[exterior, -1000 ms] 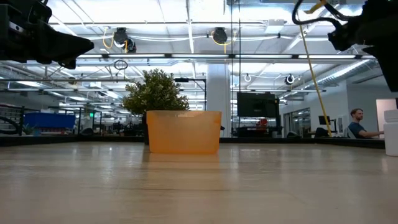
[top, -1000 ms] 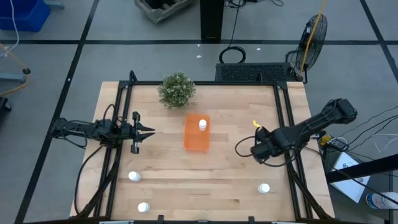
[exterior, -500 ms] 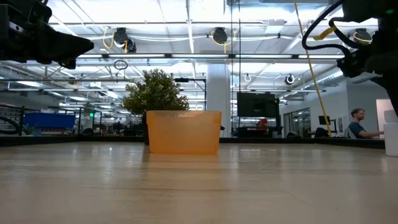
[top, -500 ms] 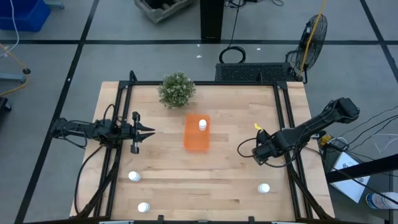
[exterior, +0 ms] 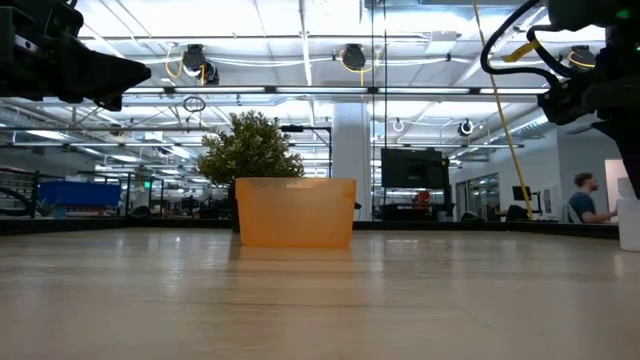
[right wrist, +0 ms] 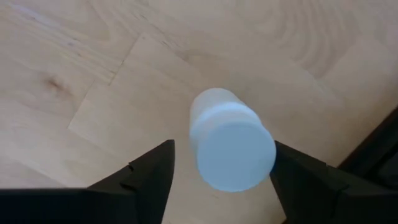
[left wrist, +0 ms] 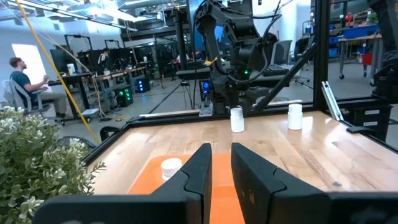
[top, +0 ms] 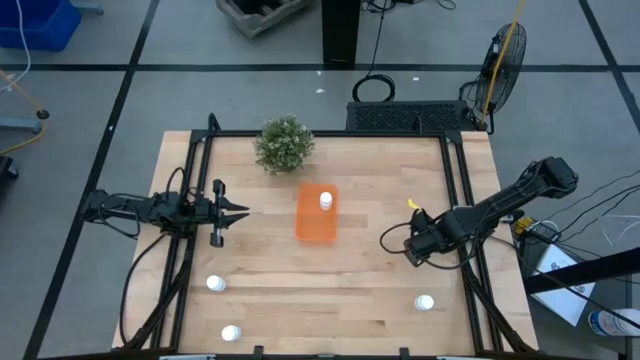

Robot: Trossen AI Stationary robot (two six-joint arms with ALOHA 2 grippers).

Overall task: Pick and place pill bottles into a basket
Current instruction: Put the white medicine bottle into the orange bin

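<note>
Right gripper poised over a pill bottle, one bottle already in the basket.

At left of the high view, the left gripper [top: 240,213] waits, fingers nearly together and empty; two pill bottles [top: 215,284] stand lower left. The orange basket [top: 316,226] at centre holds one bottle [top: 325,201]. At right, the right gripper [right wrist: 222,163] spreads around a standing bottle [right wrist: 231,139], not clamped; another [top: 425,302] stands lower right.

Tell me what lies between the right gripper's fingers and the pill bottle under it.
Nothing: in the right wrist view the right gripper is open, astride one upright pill bottle, with only bare table showing in the gap by the left finger.
</note>
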